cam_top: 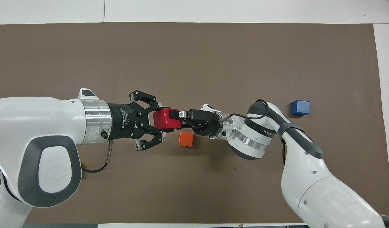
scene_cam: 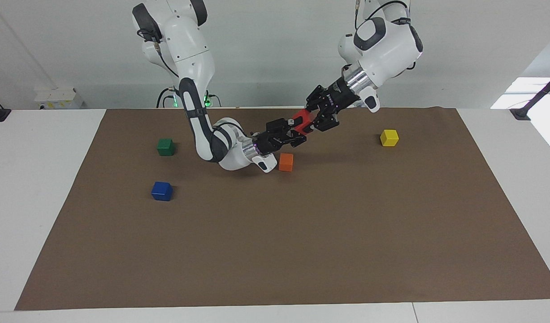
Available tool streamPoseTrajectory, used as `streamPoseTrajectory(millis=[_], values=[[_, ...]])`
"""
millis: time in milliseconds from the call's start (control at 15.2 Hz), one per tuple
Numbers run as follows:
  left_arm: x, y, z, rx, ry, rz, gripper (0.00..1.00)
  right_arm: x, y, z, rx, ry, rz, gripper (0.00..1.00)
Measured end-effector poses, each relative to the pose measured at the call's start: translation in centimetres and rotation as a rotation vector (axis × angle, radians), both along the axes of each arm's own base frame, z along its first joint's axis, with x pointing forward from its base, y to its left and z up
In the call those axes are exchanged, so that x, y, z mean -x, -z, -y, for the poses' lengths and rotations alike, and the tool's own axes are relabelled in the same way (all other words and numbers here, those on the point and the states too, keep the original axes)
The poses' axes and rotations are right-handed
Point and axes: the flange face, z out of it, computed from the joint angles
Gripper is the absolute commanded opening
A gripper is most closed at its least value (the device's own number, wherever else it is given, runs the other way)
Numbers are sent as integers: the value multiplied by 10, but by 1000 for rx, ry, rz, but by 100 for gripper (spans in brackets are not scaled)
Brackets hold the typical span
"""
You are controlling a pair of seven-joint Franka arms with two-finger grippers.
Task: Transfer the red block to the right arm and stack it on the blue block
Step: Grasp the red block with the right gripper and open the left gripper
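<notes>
Up by the robots, the green block [scene_cam: 166, 146] sits on the brown mat [scene_cam: 283, 233] toward the right arm's end of the bench [scene_cam: 41, 188], and the yellow block [scene_cam: 389, 137] sits at about the same depth toward the left arm's end.

Between them, raised above the mat, both arms meet in mid-air. The left end effector [scene_cam: 314, 119] comes down at a slant and is clamped on the red block [scene_cam: 301, 123]; the right end effector [scene_cam: 294, 133] reaches up from low over the mat and has its fingers closed on the same block from the other end. So the red block hangs in the air, pinched from both ends at once, over the mat just above the orange block [scene_cam: 286, 162].

The orange block rests on the mat beside the right arm's wrist, a little farther from the robots than the green and yellow ones.

Farther out again, toward the right arm's end of the bench, the blue block [scene_cam: 162, 191] sits alone on the mat, well apart from the red block.

From overhead, the red block [cam_top: 164, 119] is between the left end effector [cam_top: 158, 122] and the right end effector [cam_top: 178, 117].
</notes>
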Motion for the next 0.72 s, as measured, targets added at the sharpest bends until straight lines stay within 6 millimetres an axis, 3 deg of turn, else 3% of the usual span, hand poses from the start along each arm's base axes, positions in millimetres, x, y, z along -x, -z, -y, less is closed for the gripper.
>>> streamPoseTrajectory(millis=[263, 525, 722], values=[[-8, -21, -16, 3, 8, 47, 100, -5, -5, 3, -3, 8, 10, 0], [-16, -38, -60, -106, 106, 80, 100, -11, -11, 11, 9, 18, 14, 0], [-23, -34, -95, -234, 195, 142, 100, -22, -20, 37, 134, 0, 43, 0]])
